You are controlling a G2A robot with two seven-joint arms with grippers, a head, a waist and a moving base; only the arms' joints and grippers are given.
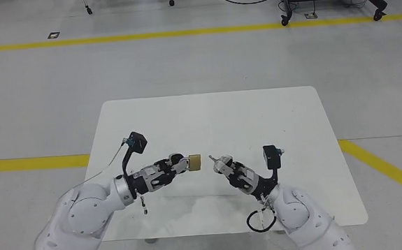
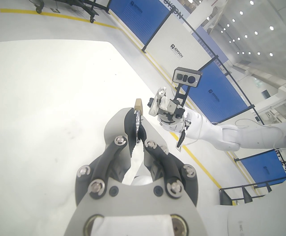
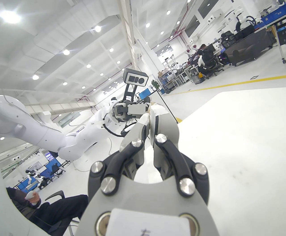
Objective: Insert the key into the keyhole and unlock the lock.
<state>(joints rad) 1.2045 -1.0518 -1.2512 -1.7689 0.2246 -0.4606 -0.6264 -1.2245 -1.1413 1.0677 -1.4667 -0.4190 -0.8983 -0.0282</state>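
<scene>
Lock (image 1: 196, 162), a squarish brass block, is clamped by left gripper (image 1: 185, 164); right gripper (image 1: 220, 163) pinches thin key (image 1: 214, 159).

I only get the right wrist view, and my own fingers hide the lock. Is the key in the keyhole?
Observer: No. In the top view the key and the lock are apart, with bare table showing between them.
Operator: What is holding the lock?
Observer: The left gripper, shut on the lock's silver shackle end. The left wrist view shows the brass body sticking out past the fingertips.
</scene>
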